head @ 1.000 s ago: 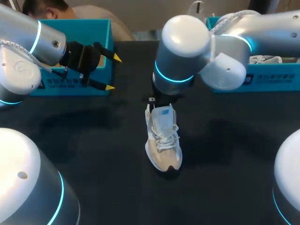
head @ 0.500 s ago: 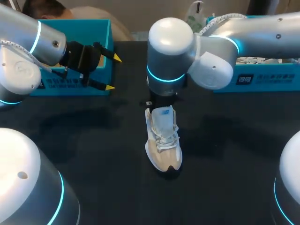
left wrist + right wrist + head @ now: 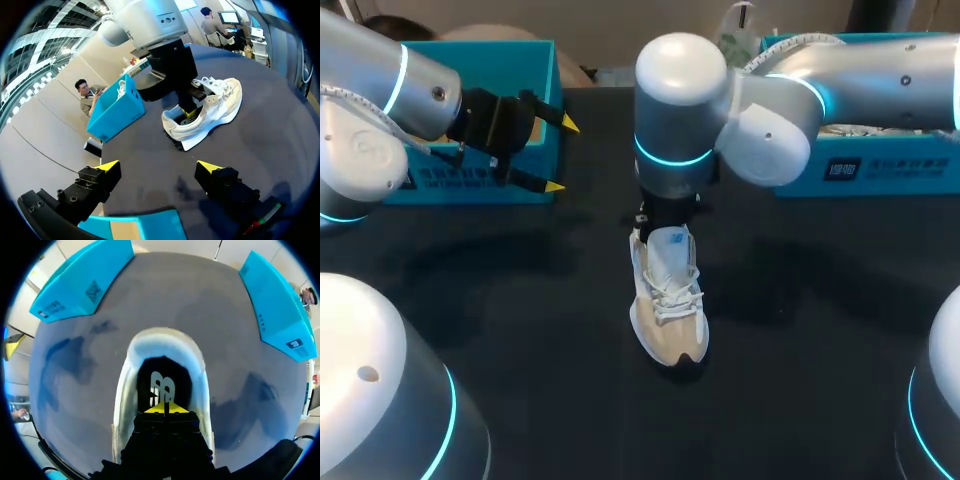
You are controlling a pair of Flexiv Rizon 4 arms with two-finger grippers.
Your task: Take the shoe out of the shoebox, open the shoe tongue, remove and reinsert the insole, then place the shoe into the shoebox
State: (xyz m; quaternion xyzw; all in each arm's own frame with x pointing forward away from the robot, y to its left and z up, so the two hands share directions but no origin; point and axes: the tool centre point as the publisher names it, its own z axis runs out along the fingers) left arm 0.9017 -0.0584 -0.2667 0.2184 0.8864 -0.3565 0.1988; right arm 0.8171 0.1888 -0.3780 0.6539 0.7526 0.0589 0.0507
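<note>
A white and beige sneaker [image 3: 667, 300] stands upright on the black table, toe toward me. My right arm [image 3: 682, 130] hangs straight over its heel, and its fingertips are hidden there in the head view. In the right wrist view my right gripper [image 3: 165, 408] is shut, its yellow tips pressed together inside the shoe's opening just above the insole [image 3: 162, 385] with its printed logo. My left gripper [image 3: 560, 155] is open in front of the left blue shoebox [image 3: 470, 100], well left of the sneaker. From the left wrist view the sneaker [image 3: 212, 107] lies ahead of the open left gripper [image 3: 159, 167].
A second blue shoebox [image 3: 880, 165] stands at the back right with another white shoe [image 3: 885, 128] inside. In the right wrist view both blue boxes [image 3: 80, 282] [image 3: 277, 305] flank the far side of the table beyond the shoe's heel.
My right arm has come down over the shoe's heel. The left arm and the sneaker have stayed put.
</note>
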